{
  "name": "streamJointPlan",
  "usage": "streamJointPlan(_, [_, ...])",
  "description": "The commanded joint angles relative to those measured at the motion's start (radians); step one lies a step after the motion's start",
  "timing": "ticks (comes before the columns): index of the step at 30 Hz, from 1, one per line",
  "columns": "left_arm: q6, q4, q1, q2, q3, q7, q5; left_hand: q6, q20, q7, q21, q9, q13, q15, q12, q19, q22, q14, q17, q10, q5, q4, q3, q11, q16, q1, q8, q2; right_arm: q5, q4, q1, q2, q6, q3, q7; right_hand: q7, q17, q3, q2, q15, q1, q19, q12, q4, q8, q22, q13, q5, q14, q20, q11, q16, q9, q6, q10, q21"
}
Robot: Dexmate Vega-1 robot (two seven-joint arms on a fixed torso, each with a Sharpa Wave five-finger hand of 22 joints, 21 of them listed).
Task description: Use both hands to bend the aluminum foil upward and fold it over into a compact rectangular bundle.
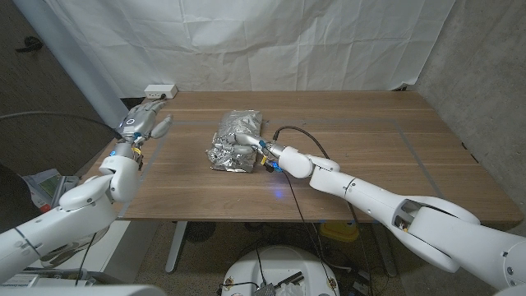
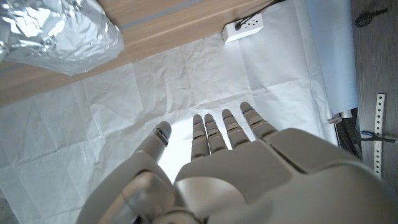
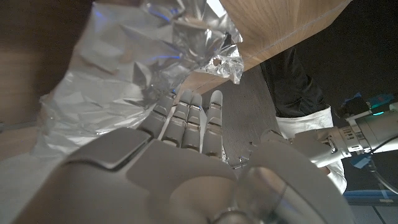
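Head view: a wooden counter (image 1: pixel 345 156) stands in front of a white cloth backdrop (image 1: pixel 271 41), with both arms reaching in from the near corners.
Foil: the foil (image 1: pixel 234 141) lies near the middle of the counter, a little toward the robot's left, already crumpled into a rough, lumpy oblong rather than a flat sheet.
Right hand: the right hand (image 1: pixel 251 145) reaches in from the robot's right and its fingers (image 3: pixel 186 118) lie over the top of the foil; in the right wrist view they lie straight and close together, pressed along the creased silver surface. It touches the foil but does not clasp it, and nothing is held.
Left hand: the left hand (image 1: pixel 146 122) is raised at the counter's left edge, well apart from the foil. In the left wrist view its fingers (image 2: pixel 211 134) are stretched out and slightly spread, with nothing in them.
Power strip: a white power strip (image 1: pixel 161 90) sits at the far left corner of the counter, just beyond the left hand.
Cable: a black cable (image 1: pixel 304 140) arcs over the right wrist above the counter.
Foil in left wrist view: a crinkled lump of it shows on the wood (image 2: pixel 56 31), apart from the left hand.
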Motion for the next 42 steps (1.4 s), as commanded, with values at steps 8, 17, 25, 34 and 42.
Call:
streamJointPlan(8, [-0.099, -0.005, 0.051, -0.065, -0.069, 0.066, 0.076, 0.008, -0.001, 0.007, -0.003, 0.003, 0.002, -0.015, 0.009, -0.008, 0.002, 0.005, 0.001, 0.008, -0.002, 0.004, -0.007, -0.006, 0.006, -0.013, 0.010, -0.003, 0.086, 0.081, 0.006, 0.002, 0.006, -0.029, 0.135, 0.025, -0.026, -0.011, -0.011, 0.024, -0.042, 0.037, -0.008, 0.018, 0.006, 0.002, -0.012, 0.013, 0.013, 0.004, 0.020, 0.015, -0.004, 0.016, 0.026, -0.009])
streamJointPlan(17, [-0.131, 0.012, 0.035, -0.086, -0.066, 0.042, 0.095, 0.009, 0.000, 0.005, -0.006, 0.002, 0.001, -0.017, 0.010, -0.012, 0.001, 0.005, 0.001, 0.006, -0.002, 0.006, -0.013, -0.008, 0.006, -0.020, 0.012, -0.012, 0.107, 0.017, -0.009, -0.031, 0.066, 0.026, 0.073, 0.001, -0.048, -0.007, -0.015, 0.023, -0.040, 0.044, -0.007, 0.007, 0.009, 0.003, -0.020, 0.021, 0.055, 0.040, 0.015, 0.030, -0.005, 0.022, 0.050, -0.024])
streamJointPlan(25, [-0.159, 0.027, 0.020, -0.097, -0.064, 0.028, 0.106, 0.011, -0.001, 0.003, -0.007, 0.002, 0.001, -0.017, 0.011, -0.014, 0.001, 0.005, 0.001, 0.007, -0.002, 0.008, -0.018, -0.004, 0.007, -0.027, 0.013, -0.017, 0.087, -0.043, -0.027, -0.050, 0.150, 0.088, -0.036, -0.007, -0.081, 0.022, -0.019, 0.011, 0.021, 0.072, -0.003, -0.048, 0.020, 0.005, -0.026, 0.027, 0.111, 0.058, 0.012, 0.045, -0.006, 0.045, 0.094, -0.037])
streamJointPlan(34, [-0.173, 0.046, -0.012, -0.105, -0.042, 0.012, 0.117, 0.012, 0.000, 0.004, -0.009, 0.002, 0.001, -0.018, 0.012, -0.017, 0.001, 0.004, 0.000, 0.006, -0.001, 0.010, -0.020, -0.005, 0.006, -0.031, 0.013, -0.018, 0.055, -0.039, -0.002, -0.039, 0.171, 0.106, -0.058, -0.040, -0.105, 0.044, -0.020, -0.005, 0.053, 0.097, -0.014, -0.082, 0.020, 0.007, -0.028, 0.024, 0.124, 0.073, 0.000, 0.042, -0.006, 0.051, 0.094, -0.047])
streamJointPlan(42, [-0.180, 0.047, -0.024, -0.109, -0.041, 0.006, 0.118, 0.012, 0.001, 0.002, -0.010, 0.002, 0.001, -0.018, 0.012, -0.017, 0.001, 0.003, 0.000, 0.005, 0.000, 0.012, -0.021, -0.004, 0.006, -0.036, 0.013, -0.019, 0.043, 0.097, 0.069, 0.012, 0.135, 0.072, -0.022, -0.046, -0.127, 0.036, -0.029, 0.009, 0.005, 0.041, -0.054, -0.078, -0.012, 0.006, -0.033, 0.009, -0.010, 0.051, -0.001, 0.008, -0.008, -0.050, -0.017, -0.106])
